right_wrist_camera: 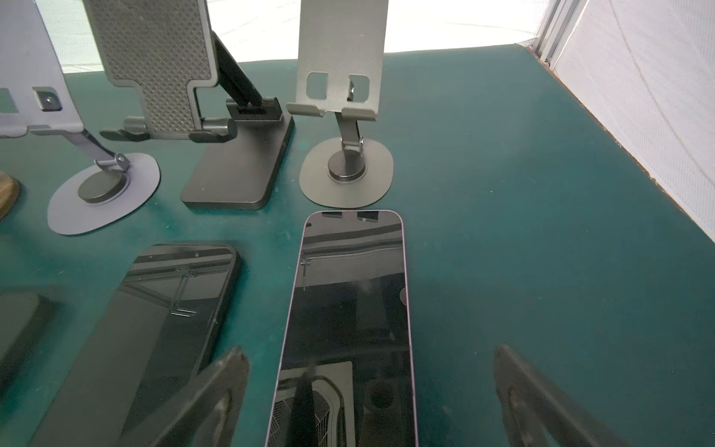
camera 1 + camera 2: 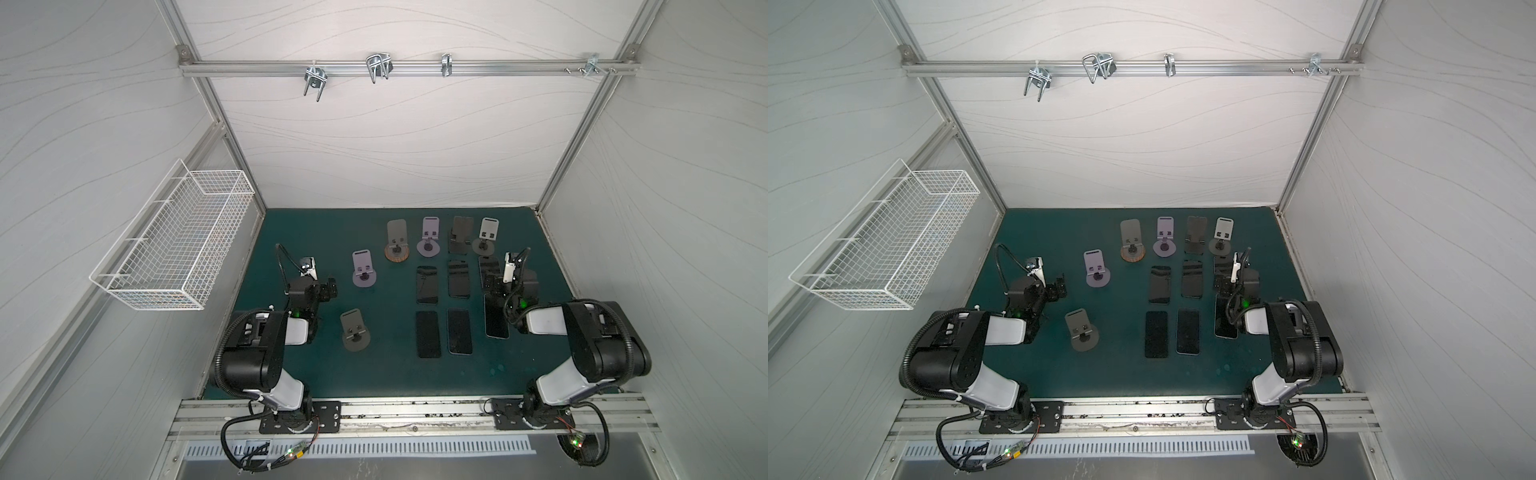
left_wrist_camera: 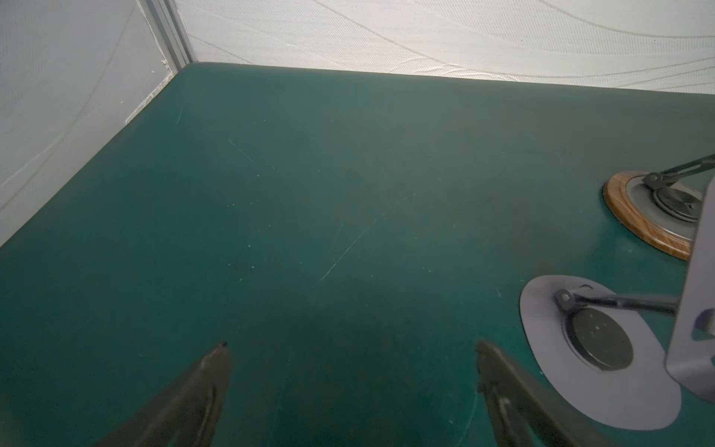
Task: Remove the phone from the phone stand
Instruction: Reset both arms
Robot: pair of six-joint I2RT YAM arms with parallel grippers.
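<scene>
pink-rimmed black glass phone [image 1: 348, 309] is lying flat on the green mat [image 1: 541, 193] before the empty grey metal stand [image 1: 342, 69]; i'm hovering the right gripper [image 1: 369, 354] over it, fingers apart like the left gripper [image 3: 352, 347], judging that lifting clear comes next.

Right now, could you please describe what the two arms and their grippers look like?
Both the left arm and right arm have bulky black joints, white link covers and ribbed black hoses looping alongside. A small green light glows near each wrist. The left gripper and right gripper have dark, tapered fingers.
</scene>
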